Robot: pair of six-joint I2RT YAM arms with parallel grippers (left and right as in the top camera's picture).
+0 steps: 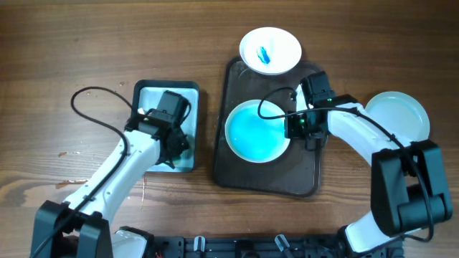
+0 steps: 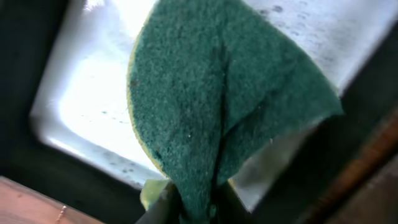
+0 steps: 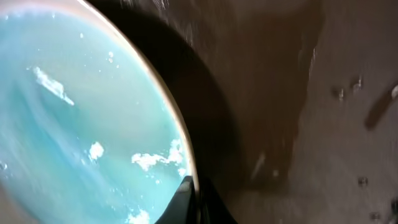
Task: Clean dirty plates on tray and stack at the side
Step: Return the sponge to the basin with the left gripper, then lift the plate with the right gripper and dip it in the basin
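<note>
A plate [image 1: 258,130] covered with blue liquid sits on the dark tray [image 1: 301,175]. My right gripper [image 1: 294,126] is shut on its right rim; the wrist view shows the fingers [image 3: 194,196] pinching the rim of the blue plate [image 3: 81,118]. A second plate [image 1: 270,50] with a blue smear at its centre lies at the tray's far end, overhanging the rim. A plain white plate [image 1: 399,115] lies on the table to the right of the tray. My left gripper [image 1: 172,147] is shut on a green sponge [image 2: 217,106] over the small tray.
A small black-rimmed tray [image 1: 147,97] with a pale wet interior [image 2: 93,106] stands left of the dark tray. A black cable [image 1: 100,115] loops over the wooden table at the left. The dark tray's floor [image 3: 323,112] is wet.
</note>
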